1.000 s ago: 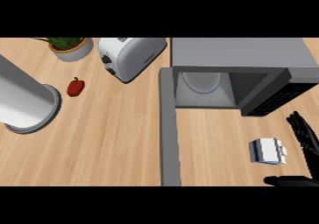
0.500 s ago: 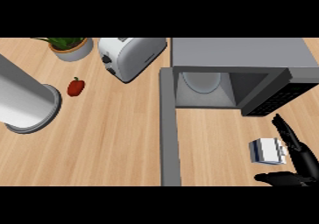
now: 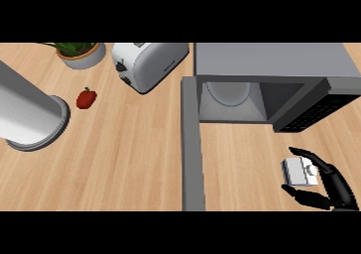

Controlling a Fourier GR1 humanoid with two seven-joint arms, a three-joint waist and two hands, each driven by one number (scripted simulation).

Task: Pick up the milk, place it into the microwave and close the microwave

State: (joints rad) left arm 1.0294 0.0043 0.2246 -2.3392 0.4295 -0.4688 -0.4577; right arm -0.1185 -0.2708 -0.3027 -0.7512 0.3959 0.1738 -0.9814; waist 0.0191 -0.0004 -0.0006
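Milk carton (image 3: 299, 171): the thing you are after stands on the counter at the near right. It is in front of the microwave and apart from its opening. It is a small white box with a greyish patch on its upper face.
Right hand (image 3: 338, 191): black and slender, it comes in from the near right corner, and you have it open round the carton.
Fingers (image 3: 321, 166): they are pressed together and curved along the carton's right side, with the tips hooking over its far edge. The thumb (image 3: 304, 196) lies at the near side, so the carton sits between thumb and fingers.
Microwave (image 3: 275, 62): a grey box at the far right with a flat matte top. Its cavity is open toward you, with a pale round glass plate (image 3: 229, 92) inside.
Control panel (image 3: 315, 106): a black face with fine dots, angled at the right of the opening.
Door (image 3: 191, 149): a long flat grey slab seen edge-on. It runs from the microwave's left front corner toward the near edge, to the left of the carton.
Counter (image 3: 125, 168): light wood with a straight grain.
Toaster (image 3: 148, 64): white, rounded and glossy, just left of the microwave.
Potted plant (image 3: 81, 52): spiky green leaves in a pale round pot at the far left.
Red pepper (image 3: 86, 98): small and shiny, on the counter nearer to you than the plant.
Grey cylinder (image 3: 26, 111): large, smooth and pale with a flared rim at its end, slanting in from the left edge.
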